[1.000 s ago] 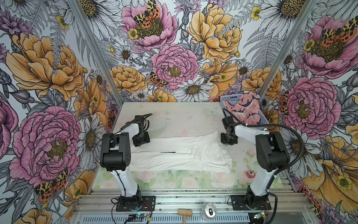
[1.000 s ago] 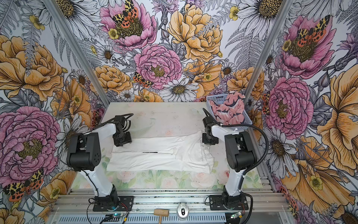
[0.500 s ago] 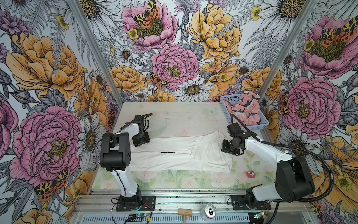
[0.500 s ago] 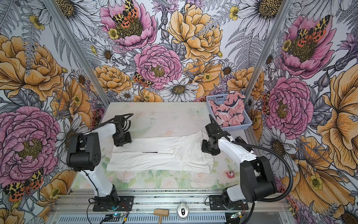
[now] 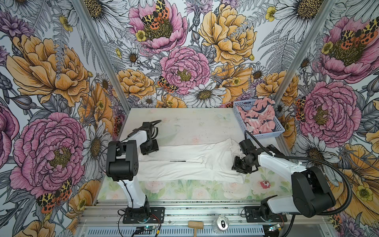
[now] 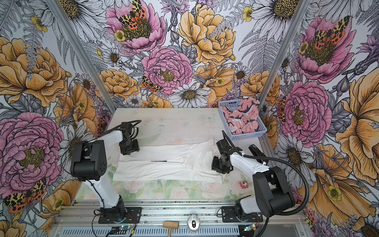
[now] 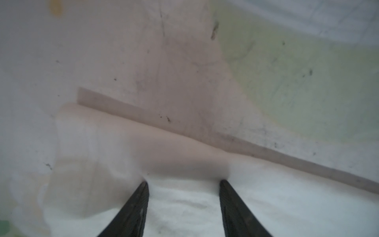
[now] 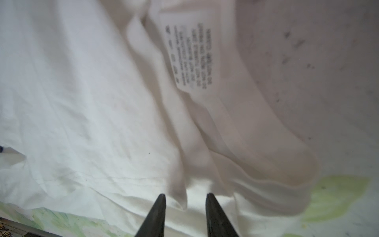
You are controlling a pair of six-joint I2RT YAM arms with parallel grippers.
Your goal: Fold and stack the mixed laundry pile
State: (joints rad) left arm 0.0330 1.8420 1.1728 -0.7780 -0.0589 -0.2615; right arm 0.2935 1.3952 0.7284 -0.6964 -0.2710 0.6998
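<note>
Right pincer straddles white T-shirt fold; label print blurred, unreadable.

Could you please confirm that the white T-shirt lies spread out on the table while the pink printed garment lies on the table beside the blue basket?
Not quite: the pink printed garment lies inside the blue basket, not beside it, as both top views show. The white T-shirt does lie spread out on the table.

The care label on the white T-shirt carries print too blurred to read. The basket wall hides the lower folds of the pink garment.
</note>
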